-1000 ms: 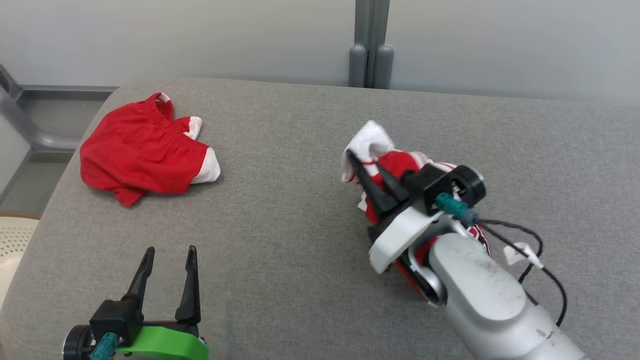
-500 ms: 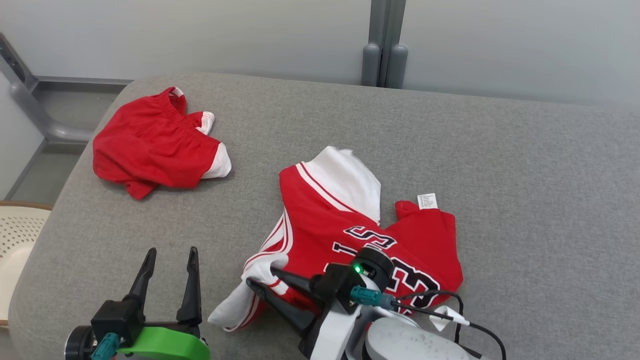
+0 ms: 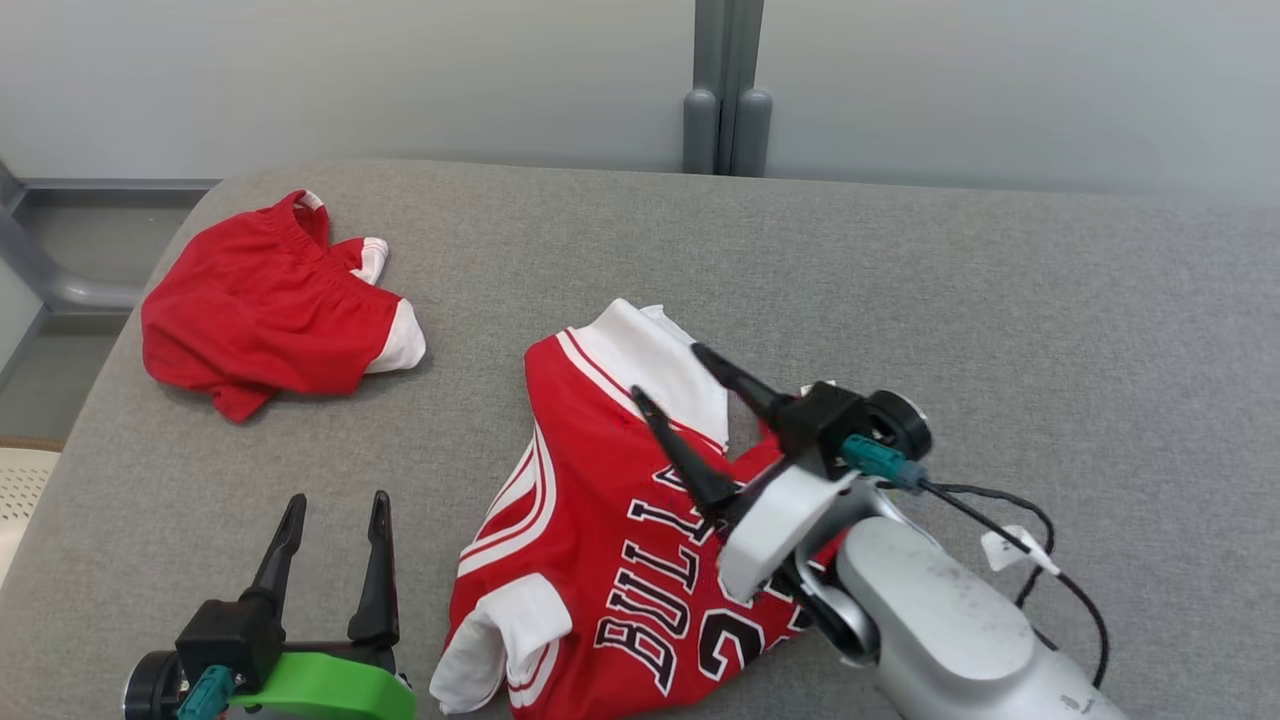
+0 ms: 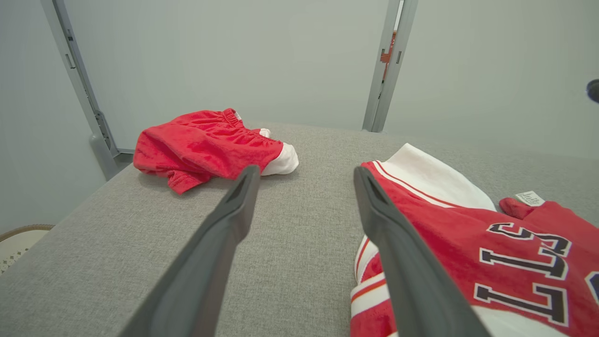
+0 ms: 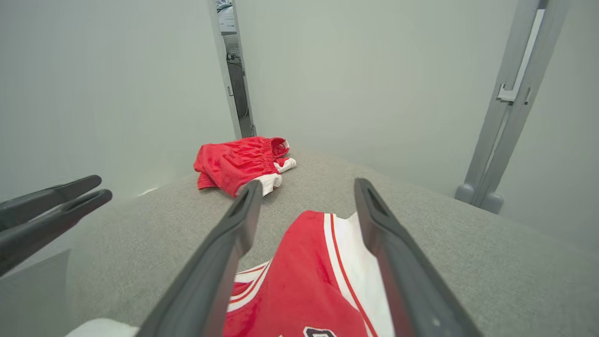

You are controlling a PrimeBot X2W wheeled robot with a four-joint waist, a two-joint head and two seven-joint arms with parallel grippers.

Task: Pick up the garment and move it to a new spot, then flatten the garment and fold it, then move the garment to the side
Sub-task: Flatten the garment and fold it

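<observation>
Grey padded surface (image 3: 1000, 280) carries a red jersey (image 3: 590, 480) and red shorts (image 3: 260, 320).

Jersey (image 3: 580, 520) hem off-frame at btm

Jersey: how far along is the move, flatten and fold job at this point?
Done, apparently: the red jersey lies on the grey surface, ungripped. In hand: right gripper hovers open over its upper end; left gripper open beside it. Left: flattening the rumpled cloth, folding, moving aside.
</observation>
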